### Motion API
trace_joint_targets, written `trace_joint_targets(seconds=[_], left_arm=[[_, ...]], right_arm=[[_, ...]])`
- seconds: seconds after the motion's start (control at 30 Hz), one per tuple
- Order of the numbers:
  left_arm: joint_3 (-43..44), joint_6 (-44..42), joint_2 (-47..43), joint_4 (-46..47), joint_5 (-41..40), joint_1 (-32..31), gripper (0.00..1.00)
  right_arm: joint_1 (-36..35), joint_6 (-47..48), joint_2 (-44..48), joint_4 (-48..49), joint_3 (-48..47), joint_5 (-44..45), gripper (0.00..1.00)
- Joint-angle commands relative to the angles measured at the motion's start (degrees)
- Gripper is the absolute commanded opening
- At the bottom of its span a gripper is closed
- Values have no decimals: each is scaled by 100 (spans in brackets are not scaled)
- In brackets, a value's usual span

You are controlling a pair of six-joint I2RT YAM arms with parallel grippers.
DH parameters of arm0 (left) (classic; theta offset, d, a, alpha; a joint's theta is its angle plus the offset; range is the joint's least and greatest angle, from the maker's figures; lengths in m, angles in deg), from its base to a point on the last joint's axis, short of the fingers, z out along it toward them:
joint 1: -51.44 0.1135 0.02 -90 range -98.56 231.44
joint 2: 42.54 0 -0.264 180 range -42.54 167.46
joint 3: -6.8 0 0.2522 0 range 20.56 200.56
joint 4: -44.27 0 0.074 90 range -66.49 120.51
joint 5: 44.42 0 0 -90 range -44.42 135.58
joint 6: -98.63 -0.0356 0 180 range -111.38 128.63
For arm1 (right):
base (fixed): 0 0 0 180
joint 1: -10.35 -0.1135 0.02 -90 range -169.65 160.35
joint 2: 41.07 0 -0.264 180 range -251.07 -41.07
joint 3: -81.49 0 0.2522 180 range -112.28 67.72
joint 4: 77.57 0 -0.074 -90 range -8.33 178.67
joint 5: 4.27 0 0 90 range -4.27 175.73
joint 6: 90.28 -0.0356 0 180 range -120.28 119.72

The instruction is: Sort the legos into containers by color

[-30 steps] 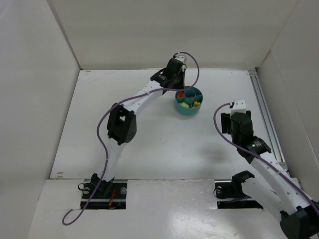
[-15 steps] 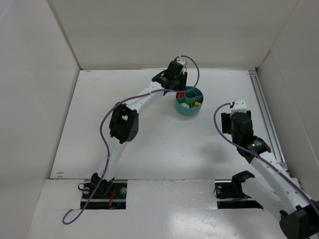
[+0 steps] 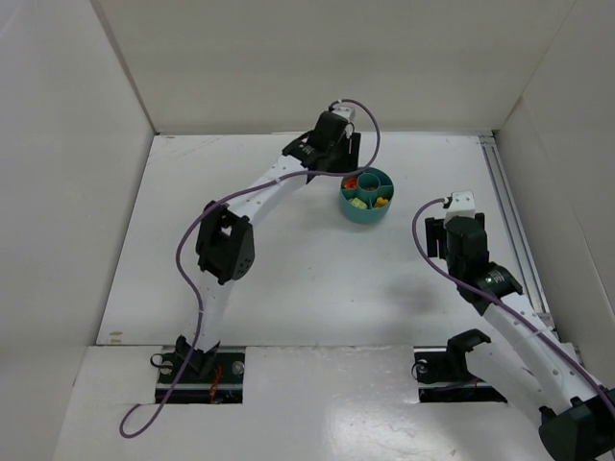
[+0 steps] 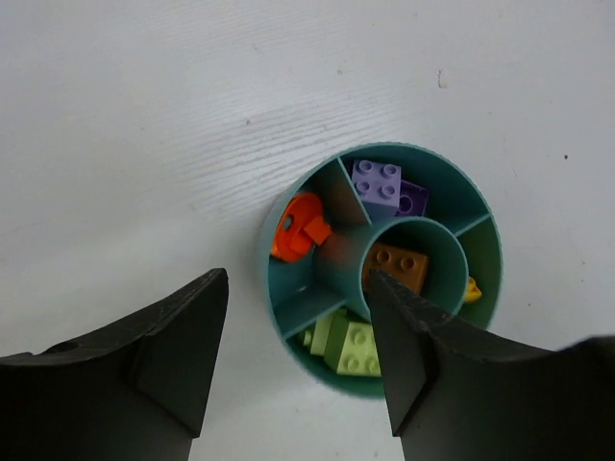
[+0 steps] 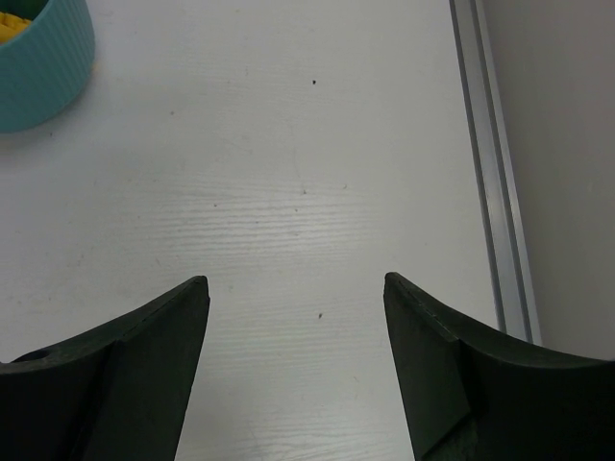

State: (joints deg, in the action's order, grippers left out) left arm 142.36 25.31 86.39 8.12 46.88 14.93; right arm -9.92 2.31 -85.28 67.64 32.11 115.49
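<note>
Toward the far edge of the white table (image 3: 317, 288), a little right of centre, stands the round teal tub (image 3: 363, 214), near the back wall (image 3: 317, 67) but not touching it. The left gripper (image 4: 296, 288) hangs above the tub's left side, its fingers spread wide with nothing between them. The left arm (image 3: 259, 192) lies slantwise across the middle of the table.

All the legos in view lie inside the tub. A roundish orange piece (image 4: 298, 228) sits in the left wedge and purple bricks (image 4: 384, 182) in the far wedge. A brown brick (image 4: 402, 264) lies in the centre ring, and yellow-green bricks (image 4: 346, 344) fill the near wedge. A yellow piece (image 4: 473, 288) shows in the right wedge, mostly hidden.

Bare table spreads wide to the left of the tub and in front of it. To the right it runs clear to a metal rail (image 5: 490, 173) along the table's right edge, close under the right wall (image 3: 577, 144). The right gripper (image 5: 295, 283) hovers over that stretch, jaws wide and holding nothing. The tub's ribbed wall shows only in the upper left corner of the right wrist view, well apart from the fingers.

The surface is white with a faint wood grain and a few dark specks. White panels close in the back and both sides. A purple cable (image 3: 189, 264) loops along the left arm.
</note>
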Motion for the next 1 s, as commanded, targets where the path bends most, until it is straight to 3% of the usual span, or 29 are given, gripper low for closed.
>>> trace_joint_targets(seconds=[0.0, 0.07, 0.13, 0.23, 0.27, 0.33, 0.37, 0.43, 0.63, 0.97], left_arm=[[-435, -35, -1508, 199, -463, -5, 57], [-1322, 19, -2357, 418, -691, -5, 57], [-2051, 168, -3010, 586, -1078, -5, 65], [-3720, 615, -4390, 797, -1508, -5, 84], [-4551, 773, -4724, 798, -1571, -5, 99], [-5347, 1353, -5691, 728, -1886, -5, 100], [-5699, 1581, -5964, 649, -1975, -5, 100], [-6640, 2186, -6676, 334, -2247, -5, 100], [-7783, 3270, -7757, -485, -2749, -224, 100], [-8040, 3323, -8173, -345, -2767, -278, 100]], right_arm=[[32, -39, 114, 117, -217, -136, 78], [32, 13, 184, 117, -218, -251, 78], [32, 75, 246, 12, -218, -479, 80], [32, 75, 246, -119, -218, -716, 85], [32, 75, 246, -190, -218, -769, 87], [32, -65, 246, -251, -147, -865, 91], [32, -66, 246, -252, -60, -962, 100], [32, -127, 298, -252, 45, -1050, 100], [85, -329, 298, -366, 151, -1340, 100], [85, -171, 957, -269, 266, -1745, 100]])
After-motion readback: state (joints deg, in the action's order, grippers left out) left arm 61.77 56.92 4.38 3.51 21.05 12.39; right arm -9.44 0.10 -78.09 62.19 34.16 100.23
